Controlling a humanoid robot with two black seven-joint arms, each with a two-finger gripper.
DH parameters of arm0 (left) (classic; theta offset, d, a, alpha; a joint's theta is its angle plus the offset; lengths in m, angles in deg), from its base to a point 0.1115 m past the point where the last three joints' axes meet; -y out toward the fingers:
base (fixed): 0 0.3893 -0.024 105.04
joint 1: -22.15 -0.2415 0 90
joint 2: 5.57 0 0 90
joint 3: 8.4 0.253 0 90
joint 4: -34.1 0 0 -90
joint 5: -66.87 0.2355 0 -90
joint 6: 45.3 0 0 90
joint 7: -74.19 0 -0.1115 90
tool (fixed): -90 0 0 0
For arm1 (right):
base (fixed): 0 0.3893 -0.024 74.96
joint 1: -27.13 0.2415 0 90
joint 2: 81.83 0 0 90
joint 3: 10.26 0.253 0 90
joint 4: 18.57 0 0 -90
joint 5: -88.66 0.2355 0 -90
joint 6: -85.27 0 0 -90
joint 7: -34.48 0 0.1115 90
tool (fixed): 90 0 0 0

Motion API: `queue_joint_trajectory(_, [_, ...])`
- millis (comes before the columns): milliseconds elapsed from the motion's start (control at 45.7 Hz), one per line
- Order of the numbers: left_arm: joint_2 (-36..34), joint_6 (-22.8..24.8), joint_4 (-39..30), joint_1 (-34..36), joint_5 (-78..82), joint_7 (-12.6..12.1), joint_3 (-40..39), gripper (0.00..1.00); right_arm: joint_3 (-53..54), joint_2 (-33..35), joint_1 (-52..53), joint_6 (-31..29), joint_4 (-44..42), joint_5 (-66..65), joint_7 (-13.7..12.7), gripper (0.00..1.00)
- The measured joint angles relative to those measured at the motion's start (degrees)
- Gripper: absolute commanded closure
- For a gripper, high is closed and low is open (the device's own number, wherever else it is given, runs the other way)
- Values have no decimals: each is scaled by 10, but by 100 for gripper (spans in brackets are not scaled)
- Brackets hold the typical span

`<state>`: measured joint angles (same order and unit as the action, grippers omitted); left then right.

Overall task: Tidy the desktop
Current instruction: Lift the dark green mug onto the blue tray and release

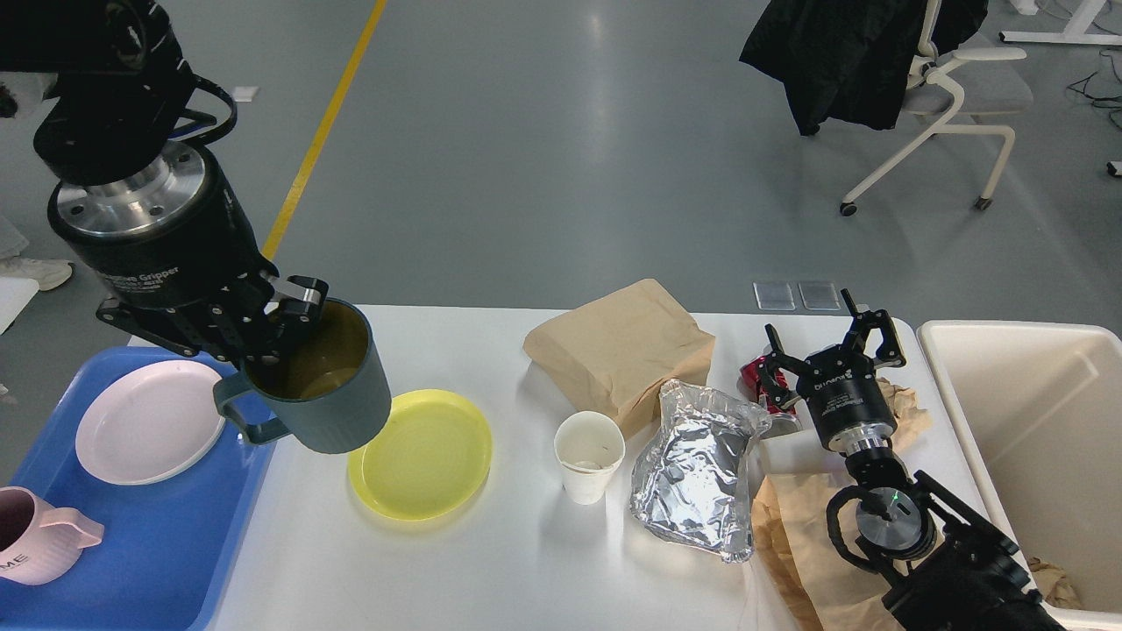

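over the blue tray's right edge, left gripper hangs wrist-up, fingers clamped on the rim of a dark green mug, lifted clear of the desktop. step in hand, as judged: carrying the mug to the tray; next calls for lowering beside the pink plate. right gripper, fingers spread, hovers empty over a red can near the cream bin.

L tool raised, clamped; R tool fingers spread.
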<state>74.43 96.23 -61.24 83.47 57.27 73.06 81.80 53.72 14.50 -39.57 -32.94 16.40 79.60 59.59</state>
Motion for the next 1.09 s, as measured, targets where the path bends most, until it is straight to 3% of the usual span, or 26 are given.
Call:
queue_joint_trajectory(219, [-191, -114, 23, -115, 151, 29, 32, 100, 0, 0, 0, 0, 0, 0, 0, 0])
queue_joint_trajectory(438, [-353, -137, 143, -304, 248, 32, -15, 100, 0, 0, 0, 0, 0, 0, 0, 0])
queue_joint_trajectory(657, [-399, -129, 307, -542, 273, 25, -142, 100, 0, 0, 0, 0, 1, 0, 0, 0])
queue_joint_trajectory(810, [-402, -128, 381, -676, 297, 25, -254, 100, 0, 0, 0, 0, 1, 0, 0, 0])
queue_joint_trajectory(1094, [-397, -129, 429, -778, 315, 24, -345, 100, 0, 0, 0, 0, 0, 0, 0, 0])
